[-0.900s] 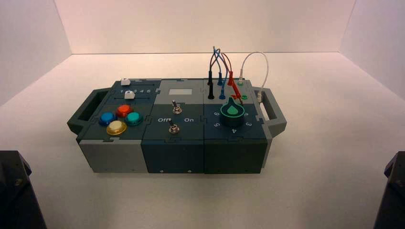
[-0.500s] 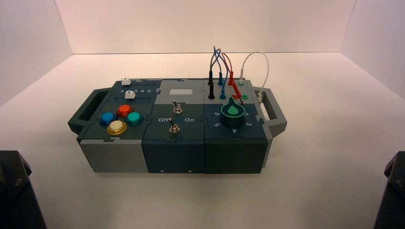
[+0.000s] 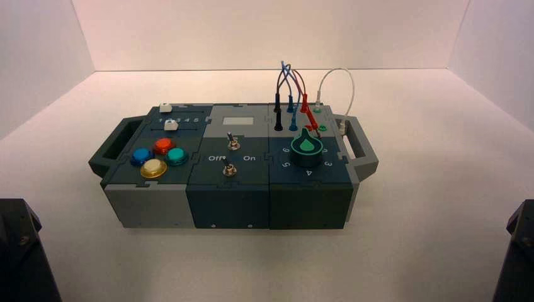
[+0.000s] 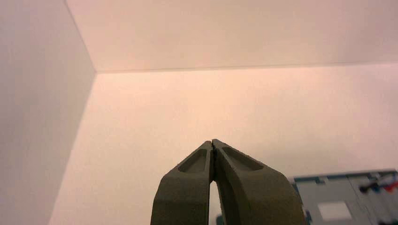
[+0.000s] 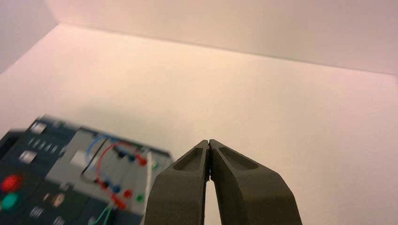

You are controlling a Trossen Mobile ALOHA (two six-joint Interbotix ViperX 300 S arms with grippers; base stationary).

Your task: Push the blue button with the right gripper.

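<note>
The blue button (image 3: 142, 155) sits on the left part of the box (image 3: 227, 201), beside the red-orange (image 3: 164, 145), teal (image 3: 177, 155) and yellow (image 3: 153, 168) buttons. Nothing touches it. My right gripper (image 5: 208, 140) is shut and empty, well off from the box on its right side; only the arm's dark base (image 3: 519, 251) shows in the high view. In the right wrist view the box's wire end, the red-orange button (image 5: 11, 183) and the teal button (image 5: 9, 200) show, and the blue button is out of view. My left gripper (image 4: 212, 140) is shut, empty and parked at the left.
The box's middle part bears two toggle switches (image 3: 229, 168). Its right part bears a green-capped knob (image 3: 306, 148) and looped wires (image 3: 289, 82) with plugs. Two white sliders (image 3: 169, 125) lie behind the buttons. Handles (image 3: 359, 148) stick out at both ends. White walls enclose the floor.
</note>
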